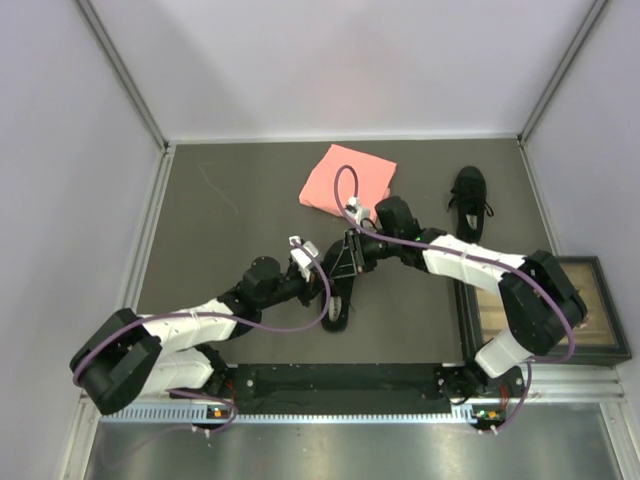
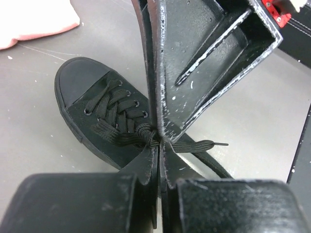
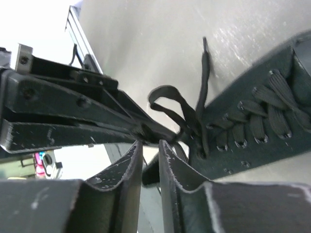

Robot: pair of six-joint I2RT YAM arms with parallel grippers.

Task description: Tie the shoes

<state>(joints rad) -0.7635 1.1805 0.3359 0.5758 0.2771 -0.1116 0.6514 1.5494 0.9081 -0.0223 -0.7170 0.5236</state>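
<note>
One black shoe lies mid-table, toe towards the pink cloth, and both grippers meet over its laces. In the left wrist view this shoe shows its laced front, and my left gripper is shut on the lace at the knot. A lace loop stands up beside the eyelets of the shoe. My right gripper has its jaws a small gap apart, tips against the left gripper's fingers, with nothing seen between them. The second shoe lies at the back right, untouched.
A pink folded cloth lies at the back, just beyond the grippers. A framed tray sits at the right edge beside the right arm. Grey walls enclose the table on three sides.
</note>
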